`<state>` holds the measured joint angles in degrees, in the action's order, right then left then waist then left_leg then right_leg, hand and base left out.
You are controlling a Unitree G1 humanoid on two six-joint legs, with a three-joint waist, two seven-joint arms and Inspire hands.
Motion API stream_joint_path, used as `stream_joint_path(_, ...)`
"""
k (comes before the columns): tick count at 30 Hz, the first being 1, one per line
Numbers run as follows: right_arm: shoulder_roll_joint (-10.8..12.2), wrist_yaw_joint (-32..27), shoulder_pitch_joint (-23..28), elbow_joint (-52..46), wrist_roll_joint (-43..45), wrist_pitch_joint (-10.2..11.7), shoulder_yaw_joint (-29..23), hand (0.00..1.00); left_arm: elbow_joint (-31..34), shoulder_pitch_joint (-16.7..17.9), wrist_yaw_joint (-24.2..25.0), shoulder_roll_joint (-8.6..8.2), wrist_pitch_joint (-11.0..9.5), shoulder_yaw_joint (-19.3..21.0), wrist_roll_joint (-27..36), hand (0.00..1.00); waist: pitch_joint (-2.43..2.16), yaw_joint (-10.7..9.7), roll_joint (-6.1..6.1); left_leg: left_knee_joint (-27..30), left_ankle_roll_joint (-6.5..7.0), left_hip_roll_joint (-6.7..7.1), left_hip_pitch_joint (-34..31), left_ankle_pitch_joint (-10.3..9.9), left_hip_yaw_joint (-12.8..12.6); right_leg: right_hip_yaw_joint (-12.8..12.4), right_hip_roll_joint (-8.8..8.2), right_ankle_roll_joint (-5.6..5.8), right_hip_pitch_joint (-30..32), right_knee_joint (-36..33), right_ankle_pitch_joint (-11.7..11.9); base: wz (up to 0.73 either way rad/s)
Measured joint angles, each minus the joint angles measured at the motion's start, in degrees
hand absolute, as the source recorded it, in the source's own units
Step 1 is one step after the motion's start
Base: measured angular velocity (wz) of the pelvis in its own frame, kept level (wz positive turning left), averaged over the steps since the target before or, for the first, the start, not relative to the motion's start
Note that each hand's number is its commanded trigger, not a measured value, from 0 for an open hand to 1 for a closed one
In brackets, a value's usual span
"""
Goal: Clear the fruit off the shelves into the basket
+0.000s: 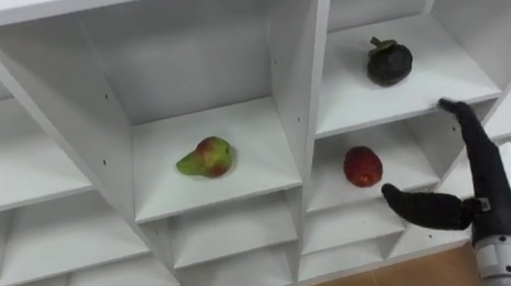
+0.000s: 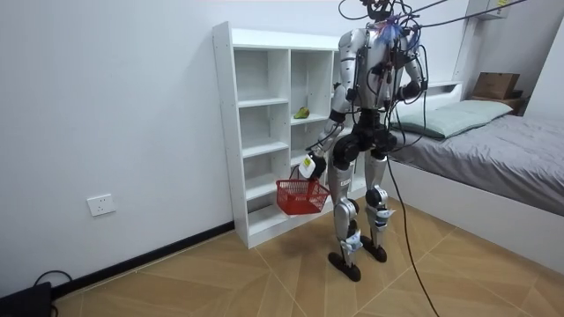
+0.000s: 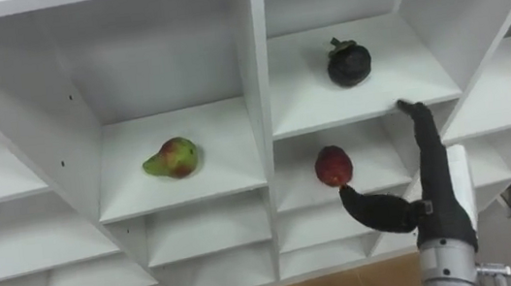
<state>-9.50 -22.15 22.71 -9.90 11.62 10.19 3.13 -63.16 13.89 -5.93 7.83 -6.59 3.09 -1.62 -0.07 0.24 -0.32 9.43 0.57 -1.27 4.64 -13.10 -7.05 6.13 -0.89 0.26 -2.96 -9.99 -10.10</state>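
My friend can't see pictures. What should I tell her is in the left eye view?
An open right robot hand is held up near a red fruit on a shelf of a white closet. A dark fruit sits on the shelf above, and a green-and-red pear lies in the next compartment to the left.

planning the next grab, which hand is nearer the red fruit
Right. The right hand is open just right of the red fruit, not touching it; the left hand hangs low, holding the basket.
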Motion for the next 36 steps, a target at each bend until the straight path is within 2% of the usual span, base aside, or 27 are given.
stream_joint_path(2, 0.0, -1.1, -0.2, -0.2, 0.6, 1.1, 0.2, 0.0, -0.6, -0.1, 0.0, 0.17, 0.0, -0.1, 0.7, 1.0, -0.12, 0.1, -0.19, 0.0, 0.0, 0.0, 0.1, 0.0, 0.0, 0.0, -0.01, -0.02, -0.1, 0.1, 0.0, 0.0)
stream_joint_path(10, -0.1, -4.2, -0.2, -2.5, 2.5, 1.2, 0.4, 0.0, -2.3, -0.6, 0.1, 0.84, 0.0, -1.2, 2.2, 1.0, -0.15, 0.1, -0.16, 0.0, -0.01, -0.04, 0.0, 0.0, 0.0, 0.0, 0.02, -0.04, 0.0, 0.1, 0.0, 0.0)
stream_joint_path(16, -0.7, -6.9, -2.2, -4.5, 3.0, 3.0, 0.7, 0.0, -3.3, -1.8, 0.4, 1.45, 0.0, -2.4, 2.2, 1.0, -0.12, 0.1, -0.15, 0.0, -0.01, -0.05, 0.0, 0.0, 0.0, 0.0, 0.04, -0.05, 0.0, 0.0, 0.0, 0.0)
stream_joint_path(24, -1.8, -7.8, -3.5, -4.5, 4.6, 3.0, 2.8, 0.0, -3.3, -3.1, 0.4, 1.9, 0.0, -4.2, 2.2, 1.0, -0.07, 0.3, -0.14, 0.0, -0.01, -0.05, 0.1, 0.0, -0.3, -0.2, 0.06, -0.04, 0.1, 0.0, 0.0, 0.0)
stream_joint_path(28, -2.5, -7.7, -3.4, -4.3, 4.5, 2.9, 5.6, 0.0, -2.7, -3.5, 0.4, 2.1, 0.2, -6.6, 4.3, 1.0, 0.0, 0.2, 0.04, 0.0, -0.01, -0.06, 0.2, 0.0, -0.5, -0.2, 0.02, -0.05, 0.0, 0.1, 0.1, 0.0)
stream_joint_path(32, -3.0, -7.6, -3.4, -4.3, 4.5, 2.8, 6.6, 0.0, -2.5, -3.5, 0.4, 2.11, 0.2, -6.6, 4.4, 1.0, 0.02, 0.4, 0.05, -0.1, -0.01, -0.08, 0.2, 0.0, -0.6, -0.2, 0.02, -0.06, 0.0, 0.1, 0.1, 0.0)
stream_joint_path(36, -4.7, -7.2, -3.6, -4.2, 4.0, 2.6, 6.8, 0.0, -1.9, -3.2, 0.6, 2.16, 0.4, -6.5, 4.4, 1.0, -0.05, 0.5, -0.23, -0.3, -0.02, -0.08, 0.2, 0.0, -0.6, -0.1, 0.03, -0.06, 0.0, 0.1, 0.1, 0.0)
